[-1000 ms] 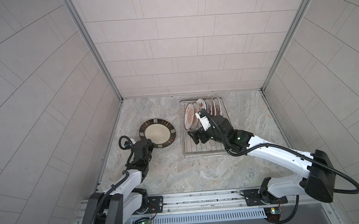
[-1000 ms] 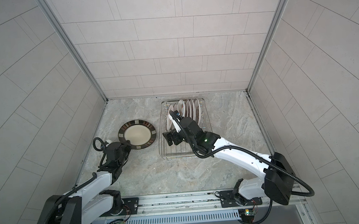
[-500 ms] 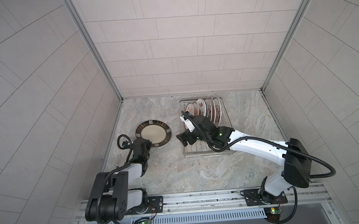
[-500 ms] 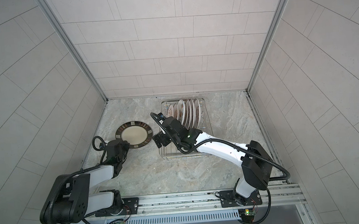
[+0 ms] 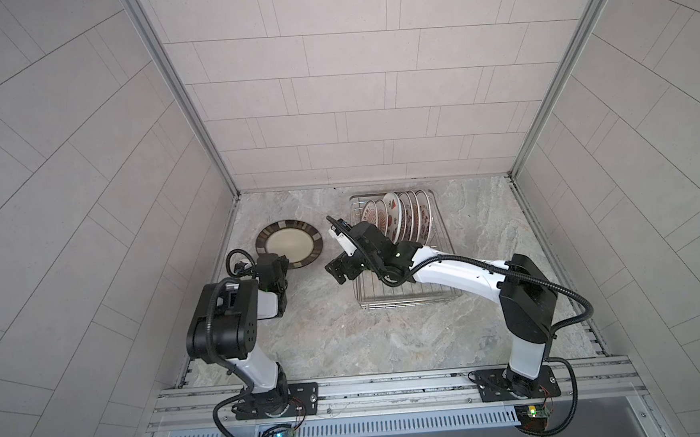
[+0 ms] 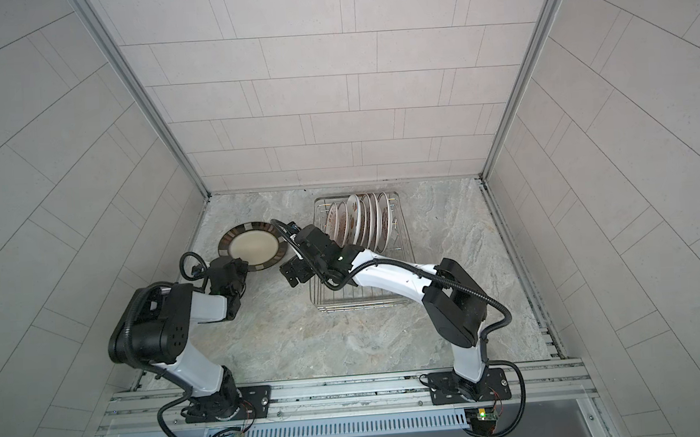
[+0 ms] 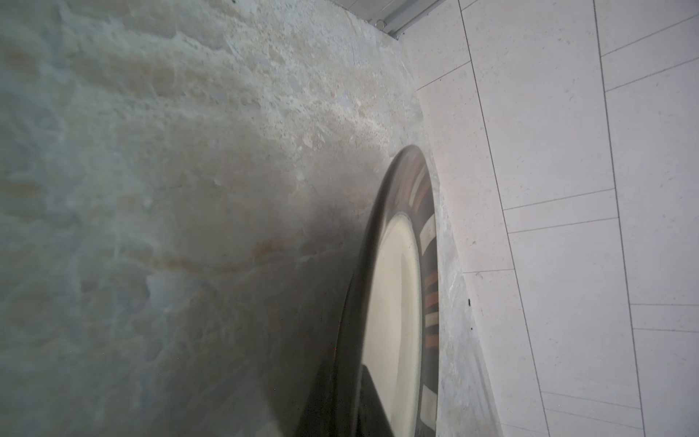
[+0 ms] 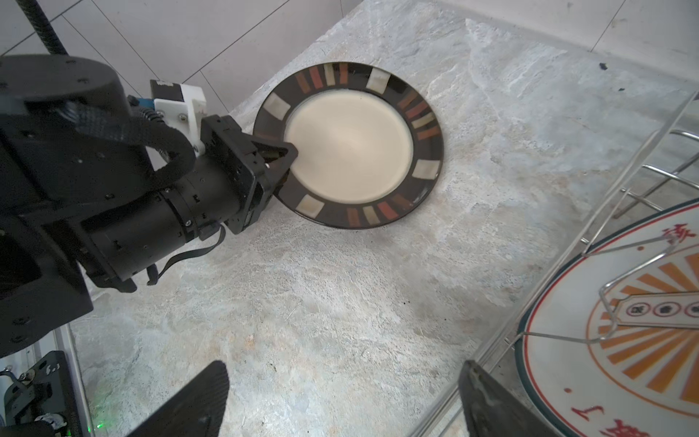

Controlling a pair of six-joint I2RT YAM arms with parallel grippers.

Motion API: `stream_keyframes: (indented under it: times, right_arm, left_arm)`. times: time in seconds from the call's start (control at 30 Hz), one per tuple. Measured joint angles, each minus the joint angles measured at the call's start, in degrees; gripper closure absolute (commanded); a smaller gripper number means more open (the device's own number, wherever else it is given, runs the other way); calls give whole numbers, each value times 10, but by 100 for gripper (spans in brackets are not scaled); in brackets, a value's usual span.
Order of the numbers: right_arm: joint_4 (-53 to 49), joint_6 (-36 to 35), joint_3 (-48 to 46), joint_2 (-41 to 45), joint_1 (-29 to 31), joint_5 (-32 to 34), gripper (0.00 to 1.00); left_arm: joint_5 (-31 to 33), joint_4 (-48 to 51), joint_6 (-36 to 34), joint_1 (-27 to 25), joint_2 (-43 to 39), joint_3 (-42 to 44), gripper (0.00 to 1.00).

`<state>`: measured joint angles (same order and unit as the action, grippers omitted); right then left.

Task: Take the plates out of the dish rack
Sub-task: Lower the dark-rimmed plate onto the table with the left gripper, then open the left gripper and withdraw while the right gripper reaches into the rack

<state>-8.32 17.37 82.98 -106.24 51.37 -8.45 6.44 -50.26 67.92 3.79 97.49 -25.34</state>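
One plate out, low over tabletop, rim clenched in my left hand. Right hand released, empty, just beside rack. About seven plates left in it, I judge. Mostly undone.

Left pincer meets the dark-rimmed plate (lying flat); right pincer hangs beside the dish rack.

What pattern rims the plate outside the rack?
Plate rim: dark, cream and rust blocks; right wrist view.
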Motion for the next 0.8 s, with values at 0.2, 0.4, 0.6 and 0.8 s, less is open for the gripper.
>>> stream_keyframes:
  times: [0.2,0.4,0.6,0.8]
  right_arm:
    - [-11,-5,22,-12,0,1,4]
    - [-11,-7,26,-13,0,1,4]
    - [-16,-7,26,-19,0,4,4]
    - [-13,-7,23,-18,0,2,4]
  left_arm:
    - [10,-24,-10,4,43,-19,67]
    - [19,-31,-16,9,54,-19,63]
    - [35,-22,-29,11,58,-32,33]
    - [70,-20,-37,11,40,-28,19]
